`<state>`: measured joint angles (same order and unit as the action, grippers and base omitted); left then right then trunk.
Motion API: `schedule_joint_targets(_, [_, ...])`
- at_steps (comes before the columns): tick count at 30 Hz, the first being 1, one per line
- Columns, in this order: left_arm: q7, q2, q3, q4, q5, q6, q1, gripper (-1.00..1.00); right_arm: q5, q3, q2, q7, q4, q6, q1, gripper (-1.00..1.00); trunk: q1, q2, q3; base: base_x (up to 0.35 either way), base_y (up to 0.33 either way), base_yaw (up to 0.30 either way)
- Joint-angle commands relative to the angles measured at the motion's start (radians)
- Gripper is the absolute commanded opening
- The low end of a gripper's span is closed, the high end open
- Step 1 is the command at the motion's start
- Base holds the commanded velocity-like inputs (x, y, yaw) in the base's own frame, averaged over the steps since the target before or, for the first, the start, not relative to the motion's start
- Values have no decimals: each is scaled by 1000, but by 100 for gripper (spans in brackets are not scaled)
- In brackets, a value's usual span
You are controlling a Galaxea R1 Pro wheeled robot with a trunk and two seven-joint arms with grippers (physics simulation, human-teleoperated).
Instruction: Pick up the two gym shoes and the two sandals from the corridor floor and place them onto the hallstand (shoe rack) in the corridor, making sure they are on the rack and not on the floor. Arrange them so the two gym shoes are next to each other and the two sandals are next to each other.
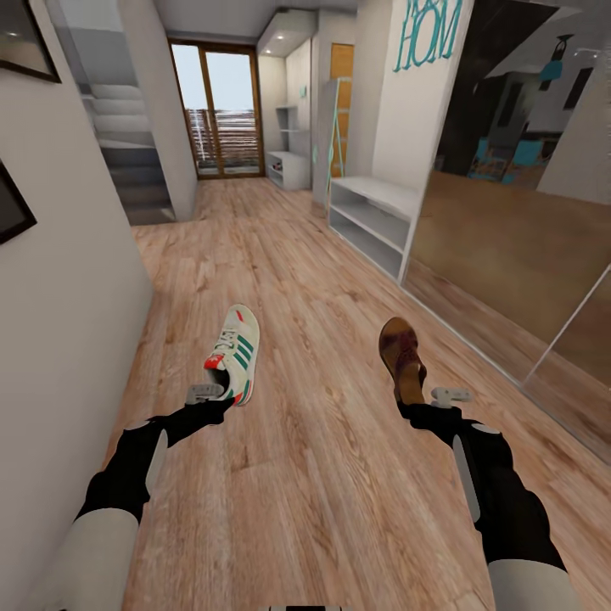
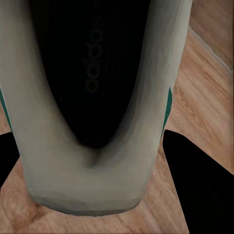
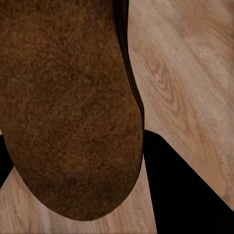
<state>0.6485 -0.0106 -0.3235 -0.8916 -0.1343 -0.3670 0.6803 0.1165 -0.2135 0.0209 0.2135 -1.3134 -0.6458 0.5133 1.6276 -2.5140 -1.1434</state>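
Left gripper (image 1: pixel 222 400) holds gym shoe (image 1: pixel 235 351); right gripper (image 1: pixel 417 400) holds sandal (image 1: pixel 401 356).

Open corridor floor (image 1: pixel 280 255) ahead, wall (image 1: pixel 59 322) close along the left arm, mirrored wardrobe (image 1: pixel 518 255) bounding the right, hallstand (image 1: pixel 373 216) beyond it with open tiers, staircase (image 1: pixel 127 161) far left, glass door (image 1: pixel 216 110) closing the end.

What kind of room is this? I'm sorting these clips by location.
Most likely a home entrance corridor: a long run of wood-plank floor leads to a glazed door, with a staircase on one side and a white shoe rack beside a mirrored wardrobe on the other.
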Motion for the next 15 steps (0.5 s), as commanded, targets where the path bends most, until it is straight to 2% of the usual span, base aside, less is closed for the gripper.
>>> schedule_joint_targets(1, [10, -1, -5, -1, -11, -4, 1, -100, 8, -3, 1, 8, -1, -5, 1, -100, -1, 0, 5, 0, 0, 0])
schedule_joint_targets(15, [11, -2, -5, -1, -10, -4, 1, -100, 8, -3, 1, 7, -1, -5, 1, -100, -1, 0, 32, 2, 0, 0])
